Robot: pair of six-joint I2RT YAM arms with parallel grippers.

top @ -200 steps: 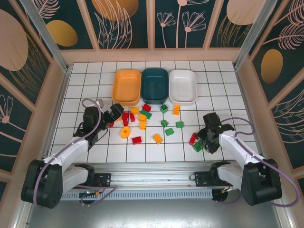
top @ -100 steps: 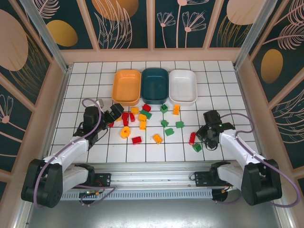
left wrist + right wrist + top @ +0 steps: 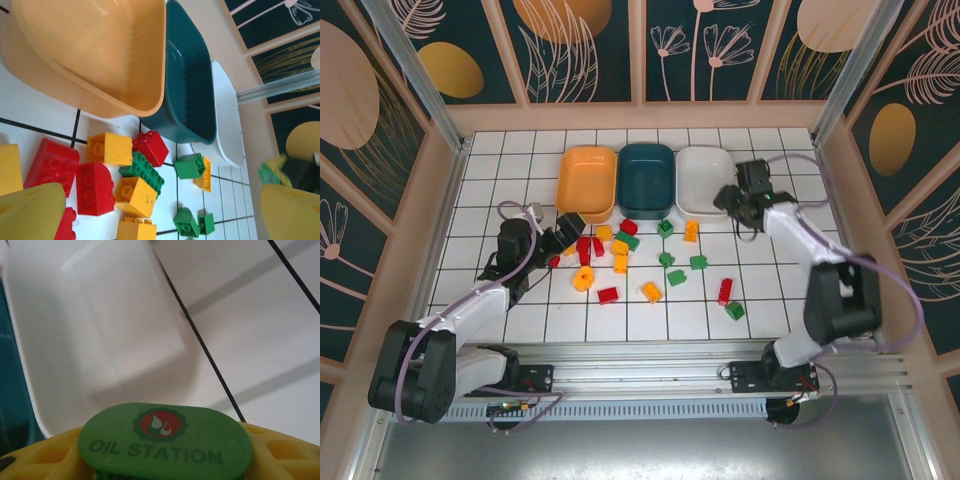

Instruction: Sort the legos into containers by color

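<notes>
Red, green and yellow legos [image 3: 620,262] lie scattered on the tiled table in front of three bowls: orange [image 3: 586,183], dark teal [image 3: 647,179] and white [image 3: 705,181]. My left gripper [image 3: 565,232] is open at the left end of the pile, with nothing between its yellow fingers [image 3: 30,212]. The left wrist view shows a red lego [image 3: 95,187], a yellow lego [image 3: 134,196] and a green lego [image 3: 145,172] just ahead. My right gripper [image 3: 732,200] hovers at the white bowl's front right corner [image 3: 100,340], shut on a green lego [image 3: 165,442] printed "OIL STATION".
A red lego [image 3: 725,291] and a green one [image 3: 735,310] lie apart at the front right. Wooden walls enclose the table on three sides. Bare tiles stretch along the right side [image 3: 800,250] and far left [image 3: 480,190].
My right gripper narrowed its jaws at the front right, then swung away from there up to the white bowl with the green lego. The left arm barely moved.
</notes>
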